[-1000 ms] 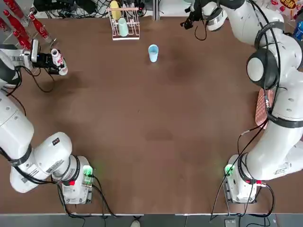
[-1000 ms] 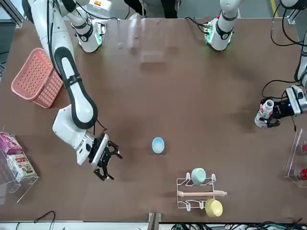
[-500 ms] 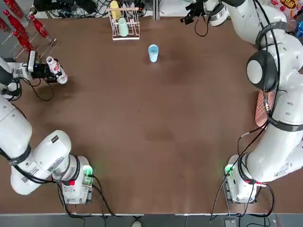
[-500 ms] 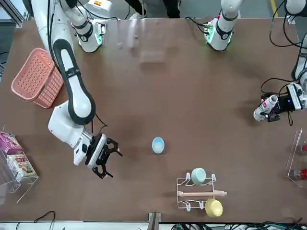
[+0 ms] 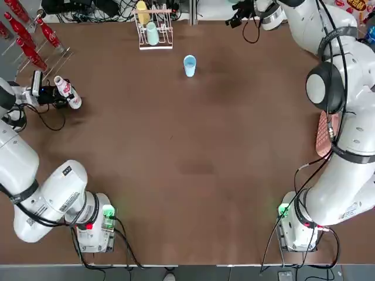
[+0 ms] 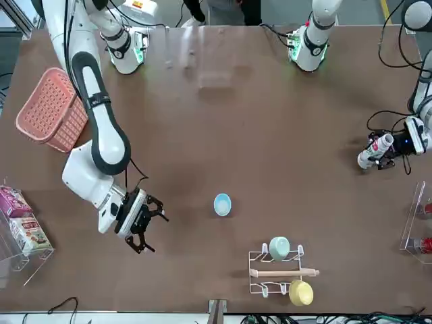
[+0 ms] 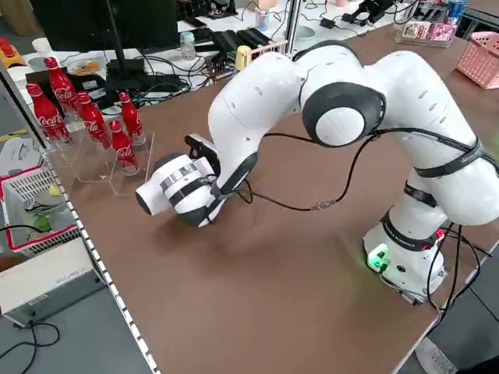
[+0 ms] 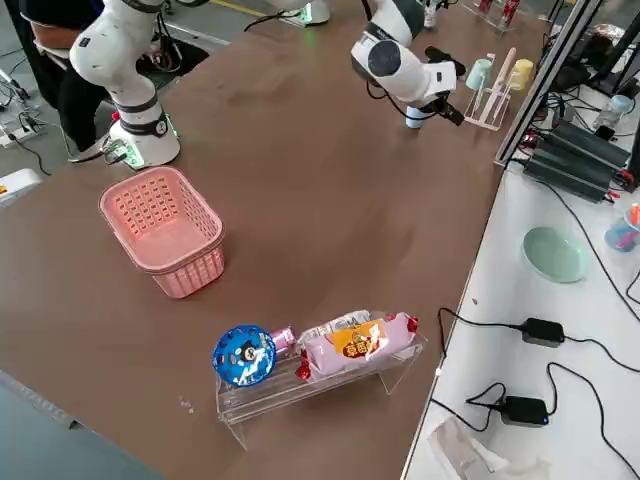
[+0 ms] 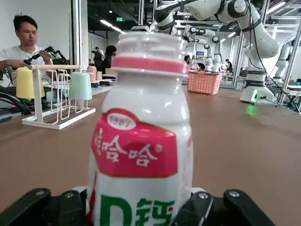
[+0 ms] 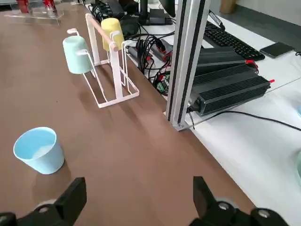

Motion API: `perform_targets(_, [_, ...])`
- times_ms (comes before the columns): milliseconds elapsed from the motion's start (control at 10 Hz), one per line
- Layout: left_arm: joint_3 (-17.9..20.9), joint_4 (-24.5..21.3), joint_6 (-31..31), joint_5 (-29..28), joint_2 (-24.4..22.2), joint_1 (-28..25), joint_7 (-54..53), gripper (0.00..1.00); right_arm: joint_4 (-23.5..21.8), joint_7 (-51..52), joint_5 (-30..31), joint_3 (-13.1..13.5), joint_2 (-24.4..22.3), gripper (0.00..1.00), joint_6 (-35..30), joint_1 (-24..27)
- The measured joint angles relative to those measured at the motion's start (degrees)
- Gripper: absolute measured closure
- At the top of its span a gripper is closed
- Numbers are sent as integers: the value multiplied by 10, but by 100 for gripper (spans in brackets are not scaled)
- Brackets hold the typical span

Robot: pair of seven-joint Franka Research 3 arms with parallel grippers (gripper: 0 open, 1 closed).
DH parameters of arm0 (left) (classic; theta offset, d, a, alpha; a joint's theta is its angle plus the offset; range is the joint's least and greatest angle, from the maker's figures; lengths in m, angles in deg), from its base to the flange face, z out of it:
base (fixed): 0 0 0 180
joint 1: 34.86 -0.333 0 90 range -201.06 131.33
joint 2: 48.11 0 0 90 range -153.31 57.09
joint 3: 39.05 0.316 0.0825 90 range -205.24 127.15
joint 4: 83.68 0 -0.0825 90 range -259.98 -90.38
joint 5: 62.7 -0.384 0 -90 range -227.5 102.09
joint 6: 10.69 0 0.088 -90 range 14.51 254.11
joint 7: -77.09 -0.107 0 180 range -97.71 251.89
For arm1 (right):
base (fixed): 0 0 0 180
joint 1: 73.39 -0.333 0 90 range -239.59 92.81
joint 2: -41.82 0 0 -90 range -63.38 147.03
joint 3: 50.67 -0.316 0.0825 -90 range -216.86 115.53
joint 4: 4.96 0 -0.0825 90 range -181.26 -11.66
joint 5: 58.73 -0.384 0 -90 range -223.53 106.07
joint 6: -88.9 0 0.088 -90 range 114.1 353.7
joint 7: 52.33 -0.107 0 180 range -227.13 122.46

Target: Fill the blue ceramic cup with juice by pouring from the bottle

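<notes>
At left, glossy plastic bottle; ceramic cup

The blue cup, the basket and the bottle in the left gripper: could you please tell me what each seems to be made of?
The blue cup looks like smooth ceramic or plastic; its even, plain surface leaves both possible. The basket seems moulded matte pink plastic, judging by its regular perforated walls. The bottle held by the left gripper looks like glossy white plastic, given its highlights and printed label.

Pink basket on brown table, snack packets on clear stand
</notes>
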Motion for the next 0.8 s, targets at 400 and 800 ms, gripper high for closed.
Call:
perform_targets(400, [-12,25,-1,0,21,0,-2,58,6,-195,159,0,-12,0,-6,12])
perform_targets(800, [-20,51,-4,1,49,0,-2,56,21,-569,318,1,-45,0,-65,19])
